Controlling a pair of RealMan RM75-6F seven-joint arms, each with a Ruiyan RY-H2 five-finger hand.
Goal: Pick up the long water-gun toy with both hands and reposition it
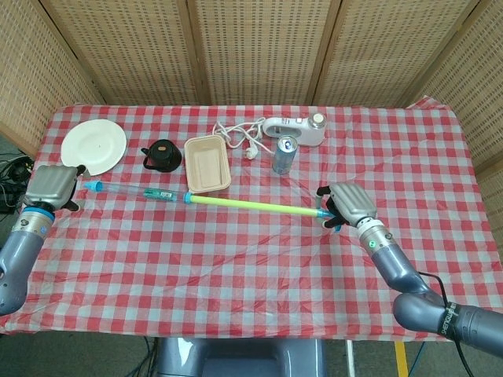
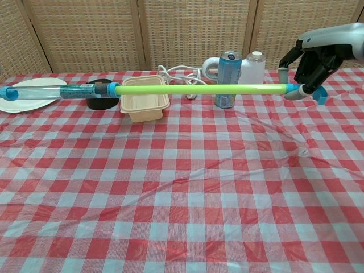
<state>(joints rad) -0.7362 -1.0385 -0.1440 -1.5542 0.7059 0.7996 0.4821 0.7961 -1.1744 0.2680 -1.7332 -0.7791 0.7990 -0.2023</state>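
We hold the long water-gun toy (image 1: 206, 198) level above the tablecloth (image 1: 236, 259), spanning left edge toward right. Our right hand (image 1: 346, 204) has fingers curled around its blue handle end. Our left hand (image 1: 50, 187) sits at the clear barrel tip; its grip we cannot tell. Takeout container (image 1: 207, 163) and soda can (image 1: 284, 154) sit behind; the near half lies bare.

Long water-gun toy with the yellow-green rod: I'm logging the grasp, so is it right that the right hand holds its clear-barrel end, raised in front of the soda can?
Not quite. The right hand holds the rod end of the long water-gun toy with the yellow-green rod, not the clear-barrel end, which points toward the left hand. The chest view shows this. It is raised in front of the soda can.
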